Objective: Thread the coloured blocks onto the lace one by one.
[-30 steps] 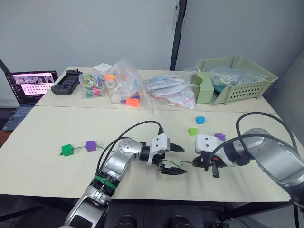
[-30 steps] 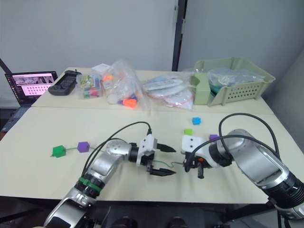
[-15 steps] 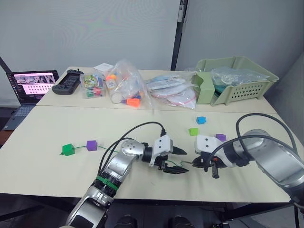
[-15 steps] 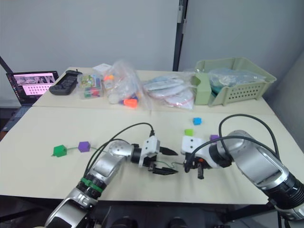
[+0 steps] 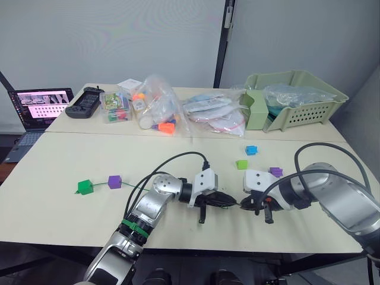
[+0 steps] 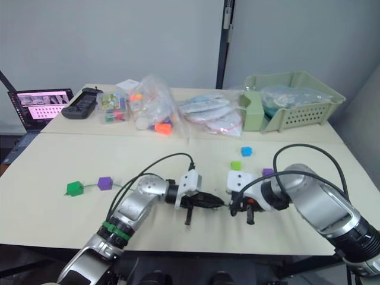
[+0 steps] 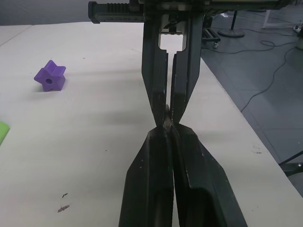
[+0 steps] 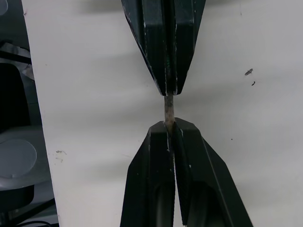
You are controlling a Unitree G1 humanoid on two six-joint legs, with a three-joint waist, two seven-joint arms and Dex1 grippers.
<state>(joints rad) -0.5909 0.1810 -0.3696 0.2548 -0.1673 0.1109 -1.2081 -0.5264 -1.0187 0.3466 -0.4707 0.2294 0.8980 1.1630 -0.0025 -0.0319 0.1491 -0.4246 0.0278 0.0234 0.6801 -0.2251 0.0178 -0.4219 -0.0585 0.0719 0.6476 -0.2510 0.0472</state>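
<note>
Both claws, left (image 5: 228, 202) and right (image 5: 245, 205), meet tip to tip near the desk's (image 5: 59, 172) front edge, each clamped on the lace (image 8: 168, 108); bare desk around.

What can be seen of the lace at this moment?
The lace is a thin green cord lying on the pale table. Its far end carries a dark green block and a purple block, already threaded. It runs from there toward the grippers. Its pale stiff tip is pinched from both sides, the left gripper and right gripper meeting tip to tip, both shut on it, with a short bare stretch between them.
</note>
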